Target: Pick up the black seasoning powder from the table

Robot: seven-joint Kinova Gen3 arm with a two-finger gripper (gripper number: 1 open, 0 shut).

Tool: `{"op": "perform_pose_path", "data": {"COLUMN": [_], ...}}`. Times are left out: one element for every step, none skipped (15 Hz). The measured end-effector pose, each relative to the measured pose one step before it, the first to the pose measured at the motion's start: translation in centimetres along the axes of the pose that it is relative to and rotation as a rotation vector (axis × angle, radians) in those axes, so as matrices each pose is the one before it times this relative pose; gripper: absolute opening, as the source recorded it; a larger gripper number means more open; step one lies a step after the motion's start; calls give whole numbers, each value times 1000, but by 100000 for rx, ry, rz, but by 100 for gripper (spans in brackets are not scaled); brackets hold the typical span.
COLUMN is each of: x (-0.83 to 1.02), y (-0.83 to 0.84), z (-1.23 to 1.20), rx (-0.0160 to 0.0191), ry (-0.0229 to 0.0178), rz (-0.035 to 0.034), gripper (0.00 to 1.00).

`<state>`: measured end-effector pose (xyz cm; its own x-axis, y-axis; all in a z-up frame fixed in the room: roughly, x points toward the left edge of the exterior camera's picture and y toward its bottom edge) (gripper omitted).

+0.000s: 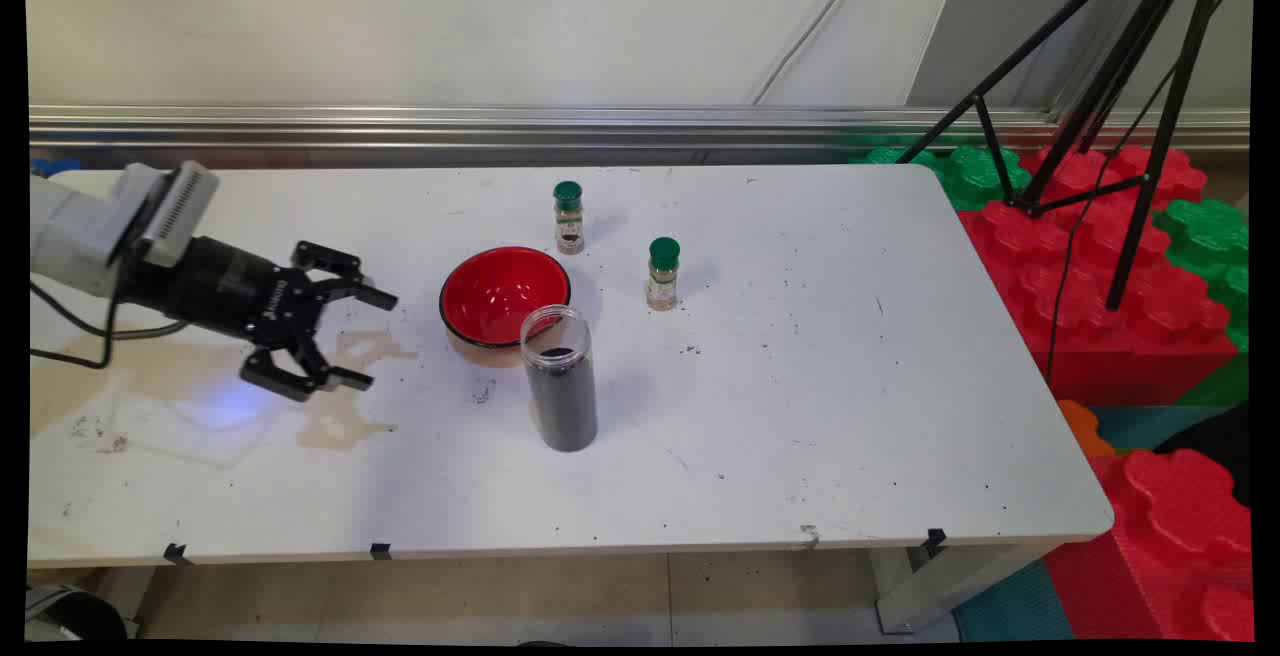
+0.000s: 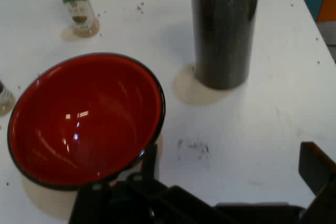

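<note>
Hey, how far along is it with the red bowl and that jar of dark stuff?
Nothing looks done: the red bowl is empty and the open jar of dark grains stands upright beside it, nearly full. In hand: nothing; the claw hangs open left of the bowl. Both green-capped spice bottles stand untouched.

Bright, even light; soft shadows lie on the desk (image 1: 800, 416). Glare spots gleam inside the red bowl (image 2: 79, 124). The hand view is slightly soft.
</note>
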<state>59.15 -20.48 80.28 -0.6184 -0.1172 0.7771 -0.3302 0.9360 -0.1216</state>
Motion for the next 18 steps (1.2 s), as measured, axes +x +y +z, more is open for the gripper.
{"op": "perform_pose_path", "data": {"x": [252, 304, 215, 342, 371, 302, 329, 293, 211, 206, 164, 105, 77, 68, 27, 7, -5, -31], "y": [13, -10, 11, 29, 48, 17, 25, -1, -2, -21, -21, -11, -7, 0, 3, -17, -27, -40], "z": [776, 900, 577, 798, 785, 640, 714, 683, 550, 624, 575, 464, 509, 481, 387, 433, 420, 358], "rx": [-9, 23, -9, -80, -81, -61, -44, -35, 9, 50, 26, 25, 5, -39, -35, 30, 69, 102], "ry": [869, 1049, 722, 1060, 1062, 851, 952, 849, 631, 638, 538, 394, 347, 319, 173, 164, 132, 97], "rz": [-282, -182, -37, -98, -39, -71, -12, -18, -88, -80, -80, -87, -163, -104, -53, -101, -145, -261], "gripper": [100, 100, 100, 100, 100, 100, 100, 100, 100, 100, 100, 100, 100, 100, 100, 100, 100, 100]}}
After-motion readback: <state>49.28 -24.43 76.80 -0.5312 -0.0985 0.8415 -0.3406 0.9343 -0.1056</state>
